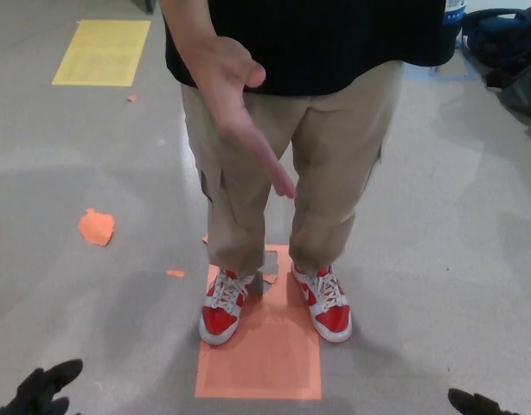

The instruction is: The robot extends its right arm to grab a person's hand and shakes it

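Note:
A person in a black shirt, khaki trousers and red-and-white sneakers (222,311) stands facing me on an orange floor patch (259,350). The person's hand (235,104) is held out in front of the body, open, with the fingers sloping down to the right. Only a black tip of my right hand (477,404) shows at the bottom right edge, far below the person's hand and apart from it. My left hand (41,391) shows at the bottom left edge, well above the floor and holding nothing that I can see.
A yellow floor rectangle (101,52) lies at the back left. An orange scrap (96,226) lies on the grey floor to the left. Dark bags (503,47) sit at the back right.

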Motion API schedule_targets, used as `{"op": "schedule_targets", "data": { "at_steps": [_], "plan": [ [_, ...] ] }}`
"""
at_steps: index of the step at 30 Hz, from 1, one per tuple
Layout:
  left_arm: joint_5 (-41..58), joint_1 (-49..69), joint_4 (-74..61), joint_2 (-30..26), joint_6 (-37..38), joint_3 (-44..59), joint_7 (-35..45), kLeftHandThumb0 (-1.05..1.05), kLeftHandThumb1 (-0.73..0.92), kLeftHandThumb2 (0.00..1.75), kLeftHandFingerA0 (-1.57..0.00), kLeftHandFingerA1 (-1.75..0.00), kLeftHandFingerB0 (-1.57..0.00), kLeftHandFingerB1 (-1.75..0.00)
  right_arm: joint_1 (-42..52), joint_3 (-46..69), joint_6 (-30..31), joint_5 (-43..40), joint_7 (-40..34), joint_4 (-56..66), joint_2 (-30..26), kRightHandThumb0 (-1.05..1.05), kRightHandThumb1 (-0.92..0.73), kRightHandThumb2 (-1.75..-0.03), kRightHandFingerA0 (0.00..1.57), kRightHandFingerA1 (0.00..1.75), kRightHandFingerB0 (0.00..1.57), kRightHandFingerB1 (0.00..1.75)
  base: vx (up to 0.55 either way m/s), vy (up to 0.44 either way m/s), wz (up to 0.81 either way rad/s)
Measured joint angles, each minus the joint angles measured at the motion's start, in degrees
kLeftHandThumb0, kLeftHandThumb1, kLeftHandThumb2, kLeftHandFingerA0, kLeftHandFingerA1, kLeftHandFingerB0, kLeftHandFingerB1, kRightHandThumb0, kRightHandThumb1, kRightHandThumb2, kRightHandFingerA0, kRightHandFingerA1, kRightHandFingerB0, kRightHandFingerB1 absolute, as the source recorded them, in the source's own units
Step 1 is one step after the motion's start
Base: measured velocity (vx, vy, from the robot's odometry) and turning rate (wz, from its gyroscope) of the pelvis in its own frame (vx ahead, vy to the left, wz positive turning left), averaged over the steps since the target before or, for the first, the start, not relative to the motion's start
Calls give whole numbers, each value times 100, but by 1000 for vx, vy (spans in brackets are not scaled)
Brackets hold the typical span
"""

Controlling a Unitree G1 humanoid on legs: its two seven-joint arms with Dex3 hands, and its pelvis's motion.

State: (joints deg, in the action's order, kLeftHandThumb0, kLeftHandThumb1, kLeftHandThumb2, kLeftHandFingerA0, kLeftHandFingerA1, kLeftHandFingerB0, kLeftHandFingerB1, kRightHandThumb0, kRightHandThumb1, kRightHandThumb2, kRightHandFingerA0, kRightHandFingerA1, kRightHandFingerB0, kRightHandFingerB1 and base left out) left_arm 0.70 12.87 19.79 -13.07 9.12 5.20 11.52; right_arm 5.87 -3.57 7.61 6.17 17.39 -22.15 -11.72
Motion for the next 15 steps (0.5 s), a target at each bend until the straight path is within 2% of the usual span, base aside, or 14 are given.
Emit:
{"op": "schedule_targets", "data": {
  "at_steps": [1,3,4,5,8,9,10,12,13,15],
  "plan": [
    [-1,-67,19,0,-12,-1,-5,-32,67,117,0,-47,0,-48,-53,6,0,2,0,-22,-9,-72,-84,-64,0,11,0,0,0,0,0],
    [-3,-128,36,0,-23,-2,-14,-31,68,117,0,-48,0,-48,-126,8,0,3,0,-48,-17,-71,-83,-66,0,8,0,0,0,0,0],
    [-2,-206,52,0,-26,-2,-21,-31,67,117,0,-48,0,-48,-215,16,0,3,0,-94,-29,-78,-68,-88,0,10,0,0,0,0,0],
    [-1,-248,62,1,-26,0,-26,-32,66,117,0,-47,0,-48,-259,19,0,3,0,-110,-36,-86,-72,-98,0,12,0,6,0,0,0],
    [-2,-353,67,2,-34,0,-50,-31,67,117,0,-47,0,-48,-396,61,8,-11,21,-112,-56,-88,-71,-94,0,6,0,2,0,0,0],
    [-2,-389,70,2,-36,0,-53,-31,67,117,0,-47,0,-48,-429,88,8,-29,36,-112,-60,-67,-83,-65,0,0,0,0,0,0,0],
    [-2,-443,72,2,-40,0,-56,-31,68,118,0,-47,0,-48,-472,137,8,-63,61,-116,-61,-86,-71,-96,0,9,0,5,0,0,0],
    [-1,-527,78,2,-45,0,-61,-31,68,118,0,-47,0,-48,-578,185,9,-106,92,-147,-68,-86,-71,-96,0,9,0,5,0,0,0],
    [-1,-582,78,2,-45,-1,-62,-30,69,118,0,-47,0,-48,-645,195,9,-122,107,-167,-76,-70,-81,-66,0,7,0,0,0,0,0],
    [-2,-641,74,2,-45,-1,-67,-30,70,118,0,-47,0,-48,-716,203,8,-143,129,-196,-87,-68,-80,-66,0,2,0,0,0,0,0]
  ]
}}
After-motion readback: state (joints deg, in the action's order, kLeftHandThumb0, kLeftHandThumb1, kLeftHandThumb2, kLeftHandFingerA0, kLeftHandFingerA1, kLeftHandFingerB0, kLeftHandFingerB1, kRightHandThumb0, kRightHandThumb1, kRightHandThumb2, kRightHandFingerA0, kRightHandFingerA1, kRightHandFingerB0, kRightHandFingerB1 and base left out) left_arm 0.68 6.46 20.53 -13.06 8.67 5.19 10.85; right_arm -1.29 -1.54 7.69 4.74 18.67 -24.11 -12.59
